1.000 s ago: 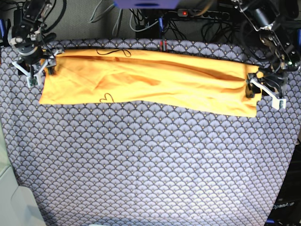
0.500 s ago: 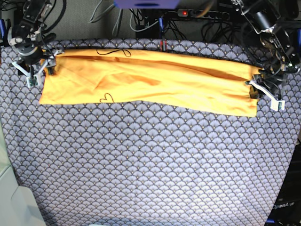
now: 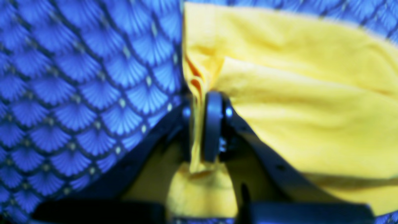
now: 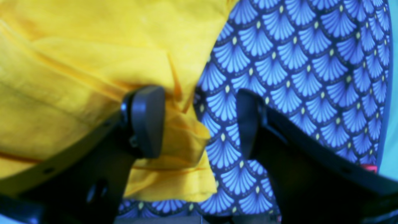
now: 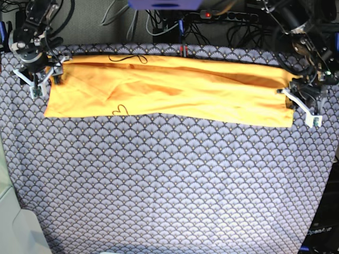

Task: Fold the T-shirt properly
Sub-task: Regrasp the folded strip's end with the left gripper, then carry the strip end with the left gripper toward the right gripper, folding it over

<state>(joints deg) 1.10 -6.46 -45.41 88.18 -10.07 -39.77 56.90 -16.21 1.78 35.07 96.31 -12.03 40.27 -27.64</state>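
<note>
Stretching across the far part of the fan-patterned cloth that covers the table, the yellow-orange T-shirt lies as a long, narrow folded band, its far edge close to the cloth's back border and its near edge running roughly straight from one end to the other. A thin dark thread loops over the shirt's far edge toward the base view's left side, and a second small dark curl sits on its near edge. At the end of the band on the base view's right, the left gripper is clamped on the T-shirt: in the left wrist view a bunched ridge of yellow fabric is squeezed between the two dark pads, with the rest of the shirt spreading away flat over the blue scalloped cloth. At the opposite end, the right gripper stands with its jaws parted; one dark fingertip rests on or just above the rumpled corner of the shirt, while the other fingertip is over bare patterned cloth beside the shirt's edge, so nothing is pinched between them. Shallow creases run diagonally through the middle of the band. Behind the table, cables and a power strip with a red light lie along the back.
</note>
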